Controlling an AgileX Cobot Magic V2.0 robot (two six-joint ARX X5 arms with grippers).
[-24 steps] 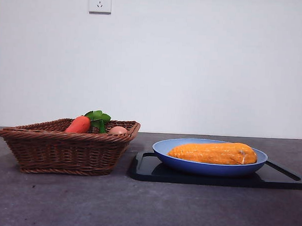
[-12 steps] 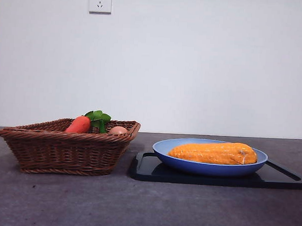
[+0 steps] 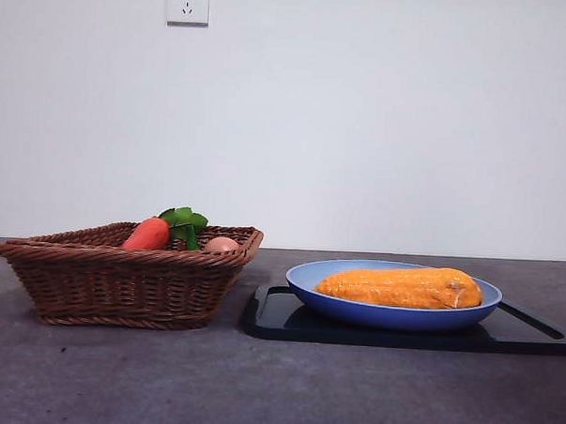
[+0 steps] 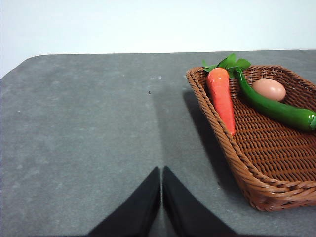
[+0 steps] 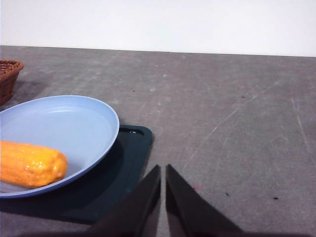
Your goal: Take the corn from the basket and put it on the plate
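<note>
Right gripper [image 5: 163,170] hanging over bare table [image 5: 237,123], jaws pressed together, gripping nothing. One corn [image 5: 30,164] lying apart from it, off to one side, inside the plate [image 5: 74,123]; cob resting lengthwise, nearly spanning the plate in the front view. One light-blue plate sitting on one black tray [image 5: 123,168].

Left gripper [image 4: 161,173] also closed and empty, hovering over table beside the basket [image 4: 222,143], not touching it.

One wicker basket standing just beside the tray, the two apart. Basket holding: one carrot [image 4: 220,96] with green leaves, lying along the near wall; one tan egg [image 4: 269,89]; one long green vegetable [image 4: 276,108] lying touching the egg.

One wall socket [image 3: 187,1] showing above the basket.
</note>
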